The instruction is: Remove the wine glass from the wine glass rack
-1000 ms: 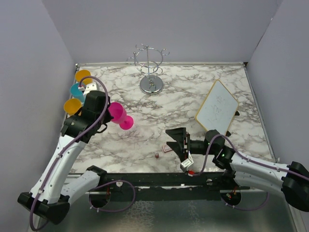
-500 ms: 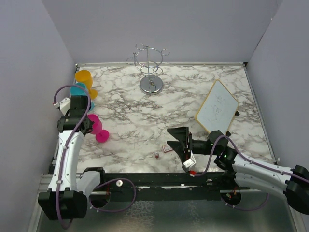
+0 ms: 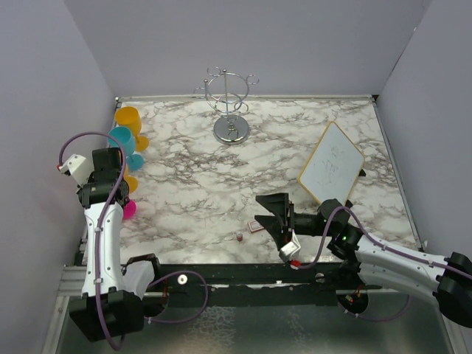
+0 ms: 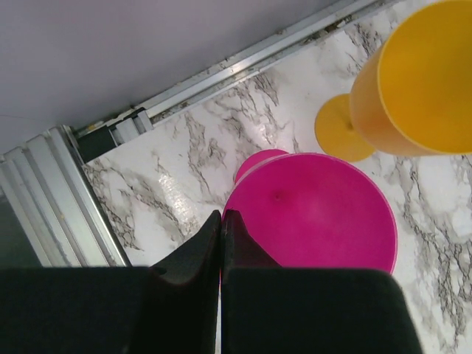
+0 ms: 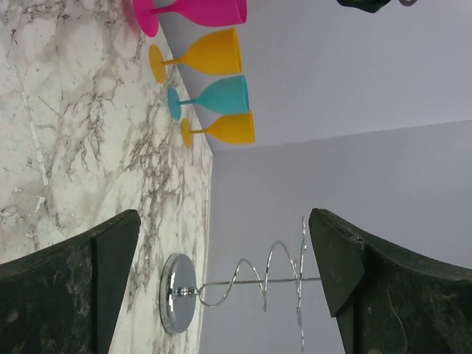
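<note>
The chrome wine glass rack [image 3: 230,103] stands at the back centre, with no glass on it; it also shows in the right wrist view [image 5: 243,284]. My left gripper [image 3: 110,186] is at the table's left edge, shut on the rim of a pink wine glass [image 4: 317,210]. The glass is upright, with its foot [image 3: 129,209] low at the table. In the right wrist view the pink glass [image 5: 199,11] stands in line with the other glasses. My right gripper [image 3: 276,217] is open and empty near the front centre, and points left.
Two orange glasses [image 3: 127,118] [image 4: 420,81] and a teal glass [image 3: 122,138] stand along the left wall. A white board [image 3: 332,164] lies tilted at the right. A small pink item [image 3: 256,226] and a tiny object [image 3: 240,236] lie near the right gripper.
My left arm has swung left and towards the front with the pink glass, bringing it down beside the other glasses at the left edge. The right arm has barely moved.
</note>
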{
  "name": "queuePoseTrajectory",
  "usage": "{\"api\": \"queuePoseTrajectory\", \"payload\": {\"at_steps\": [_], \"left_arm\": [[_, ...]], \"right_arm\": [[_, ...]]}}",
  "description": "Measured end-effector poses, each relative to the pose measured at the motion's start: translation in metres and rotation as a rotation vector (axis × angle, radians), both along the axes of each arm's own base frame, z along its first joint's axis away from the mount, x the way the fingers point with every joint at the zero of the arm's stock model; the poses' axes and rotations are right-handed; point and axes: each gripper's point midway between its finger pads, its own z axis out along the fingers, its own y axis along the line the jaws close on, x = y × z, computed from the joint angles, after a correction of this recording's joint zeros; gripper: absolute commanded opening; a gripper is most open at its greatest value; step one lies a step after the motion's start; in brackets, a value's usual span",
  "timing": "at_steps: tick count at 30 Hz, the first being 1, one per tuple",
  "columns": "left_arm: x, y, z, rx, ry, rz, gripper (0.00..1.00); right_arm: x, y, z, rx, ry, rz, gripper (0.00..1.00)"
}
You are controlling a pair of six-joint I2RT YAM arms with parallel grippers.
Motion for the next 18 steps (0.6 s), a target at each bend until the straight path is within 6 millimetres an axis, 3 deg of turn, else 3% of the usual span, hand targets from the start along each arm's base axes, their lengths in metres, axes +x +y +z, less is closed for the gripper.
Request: {"api": "queuePoseTrajectory", "payload": {"at_steps": [18], "left_arm": [[0.01, 0.027, -0.002, 0.016, -0.045, 0.119, 0.0]], "right_arm": [[-0.004, 0.001, 0.004, 0.016, 0.003, 0.024, 0.99]]}}
